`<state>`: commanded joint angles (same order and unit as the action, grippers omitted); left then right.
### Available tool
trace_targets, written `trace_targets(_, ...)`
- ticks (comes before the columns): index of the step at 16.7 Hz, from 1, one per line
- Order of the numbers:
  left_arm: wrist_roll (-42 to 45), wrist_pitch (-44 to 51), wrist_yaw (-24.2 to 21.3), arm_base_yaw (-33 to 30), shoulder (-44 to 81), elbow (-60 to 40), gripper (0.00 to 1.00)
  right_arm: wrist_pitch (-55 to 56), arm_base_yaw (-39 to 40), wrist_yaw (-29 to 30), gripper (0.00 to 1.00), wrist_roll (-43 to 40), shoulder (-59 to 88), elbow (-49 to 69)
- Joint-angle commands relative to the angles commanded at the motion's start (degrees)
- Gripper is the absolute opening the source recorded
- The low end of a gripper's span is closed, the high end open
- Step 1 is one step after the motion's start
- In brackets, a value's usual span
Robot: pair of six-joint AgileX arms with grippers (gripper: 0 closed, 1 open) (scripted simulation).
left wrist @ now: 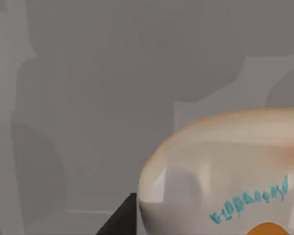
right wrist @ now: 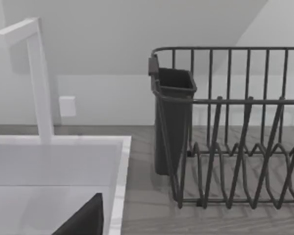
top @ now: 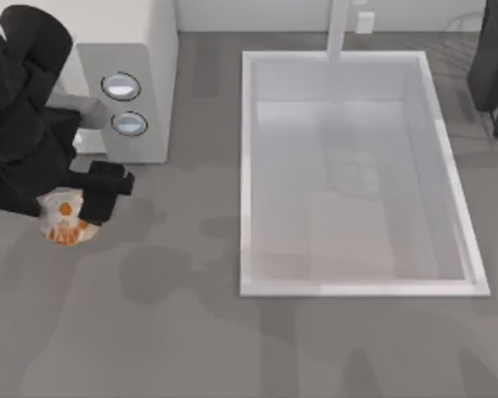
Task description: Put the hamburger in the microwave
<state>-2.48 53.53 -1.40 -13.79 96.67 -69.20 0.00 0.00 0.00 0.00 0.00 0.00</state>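
Note:
The hamburger [top: 65,217], a cream-white lump with orange blotches, hangs just in front of the white microwave [top: 149,50] at the table's left. My left gripper [top: 87,203] is shut on it, and a shadow on the table to the right suggests it is lifted. In the left wrist view the hamburger [left wrist: 225,176] looms close, with teal lettering and a dark finger [left wrist: 120,220] beside it. My left arm hides the microwave's window side. My right arm [top: 491,58] is parked at the far right.
The microwave's two round knobs [top: 121,85] face the hamburger. A white sink basin [top: 249,166] with a faucet [top: 339,29] takes up the middle and right. A dark wire dish rack [right wrist: 235,147] with a cup holder [right wrist: 172,117] stands beyond it.

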Motion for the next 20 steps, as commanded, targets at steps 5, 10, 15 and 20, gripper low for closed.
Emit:
trace_targets(5,1.9,-23.8,-3.2,7.9,6.7,2.7,0.00,0.0,0.0,0.0,1.00,0.0,0.0,0.0)
trace_targets(10,4.3,-56.6,-7.0,16.7,14.0,8.7,0.00,0.0,0.0,0.0,1.00,0.0,0.0,0.0)
trace_targets(15,6.6,-86.0,-10.5,23.6,19.5,16.2,0.00,0.0,0.0,0.0,1.00,0.0,0.0,0.0)
trace_targets(20,8.2,-101.9,-13.0,27.0,22.0,21.2,0.00,0.0,0.0,0.0,1.00,0.0,0.0,0.0)
